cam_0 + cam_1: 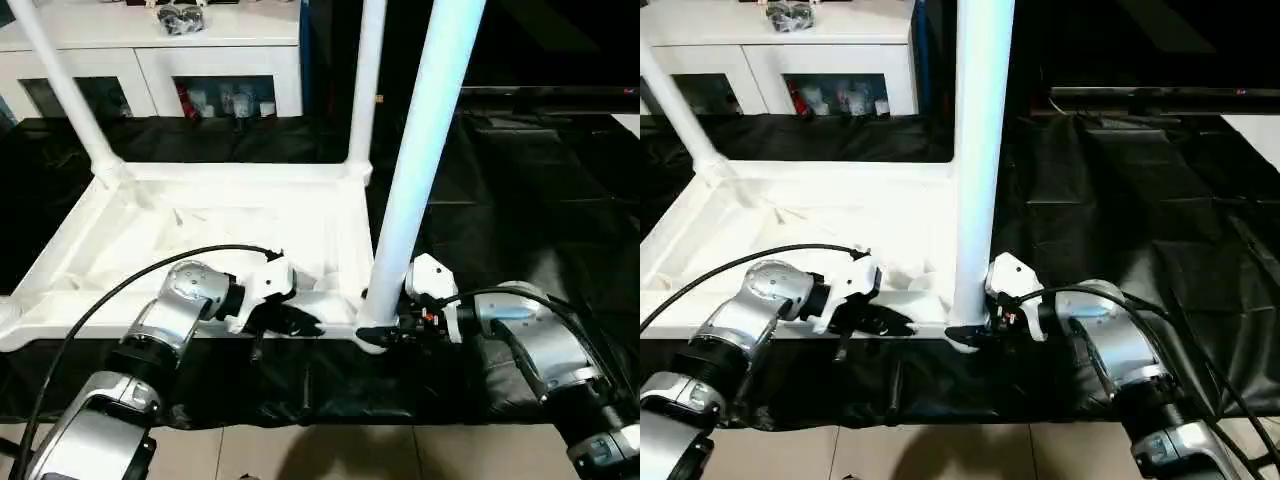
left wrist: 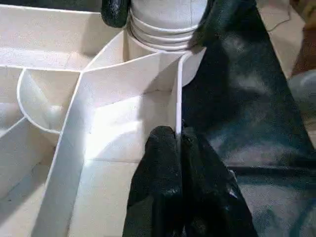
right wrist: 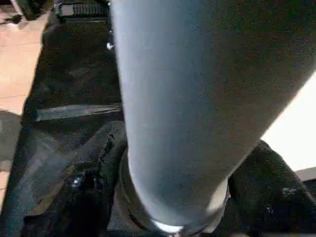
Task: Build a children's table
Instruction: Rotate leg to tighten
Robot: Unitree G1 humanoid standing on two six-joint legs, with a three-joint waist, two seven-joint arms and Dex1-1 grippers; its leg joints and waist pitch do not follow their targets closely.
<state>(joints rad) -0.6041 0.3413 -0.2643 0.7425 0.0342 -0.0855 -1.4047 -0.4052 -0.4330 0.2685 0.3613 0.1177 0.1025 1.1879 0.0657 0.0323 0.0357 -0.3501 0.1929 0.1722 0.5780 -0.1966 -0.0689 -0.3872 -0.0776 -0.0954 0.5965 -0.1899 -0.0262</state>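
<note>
The white tabletop (image 1: 200,215) lies upside down on a black cloth, ribbed underside up. Three white legs stand in its corner sockets: one at the far left (image 1: 65,90), one at the far right (image 1: 365,80) and one at the near right (image 1: 425,150). My left gripper (image 2: 178,143) is shut on the thin near rim of the tabletop, one finger on each side of the wall, a little left of the near-right socket. My right gripper (image 1: 380,328) reaches in from the right and is shut around the base of the near-right leg (image 3: 187,98), its fingers (image 2: 116,12) pressed against the ringed foot just above the socket.
The black cloth (image 1: 520,200) covers the work surface around the tabletop and runs wide to the right. A white cabinet with glass doors (image 1: 150,50) stands behind. Tiled floor (image 1: 350,455) shows below the cloth's near edge. Black cables run along both forearms.
</note>
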